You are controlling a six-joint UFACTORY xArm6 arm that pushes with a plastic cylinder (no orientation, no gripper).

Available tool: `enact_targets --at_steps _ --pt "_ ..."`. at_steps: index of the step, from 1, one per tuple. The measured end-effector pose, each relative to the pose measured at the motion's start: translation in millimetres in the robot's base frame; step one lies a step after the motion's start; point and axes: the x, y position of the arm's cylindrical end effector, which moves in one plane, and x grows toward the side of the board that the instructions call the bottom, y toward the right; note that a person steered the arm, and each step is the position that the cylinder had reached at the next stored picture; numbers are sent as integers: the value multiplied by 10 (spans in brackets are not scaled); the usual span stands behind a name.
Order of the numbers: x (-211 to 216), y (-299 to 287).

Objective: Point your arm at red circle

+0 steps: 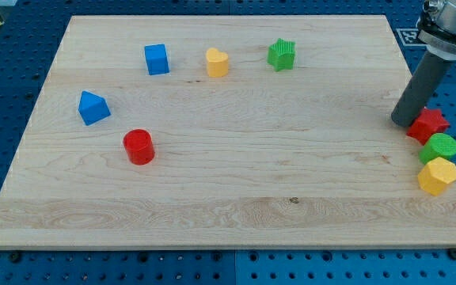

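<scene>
The red circle is a short red cylinder on the wooden board, left of the middle. My tip is the lower end of the dark rod at the view's right edge. It stands far to the right of the red circle, touching or nearly touching the left side of a red star.
A blue cube, a yellow heart-like block and a green star line the view's top. A blue triangle-like block lies at the left. A green circle and a yellow hexagon sit below the red star.
</scene>
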Motion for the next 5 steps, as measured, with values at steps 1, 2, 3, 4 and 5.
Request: enact_targets --at_steps 1,2,3,4,5 --pt "0 4" --pt "0 4" --pt "94 -202" --pt "160 -561" --pt "160 -582"
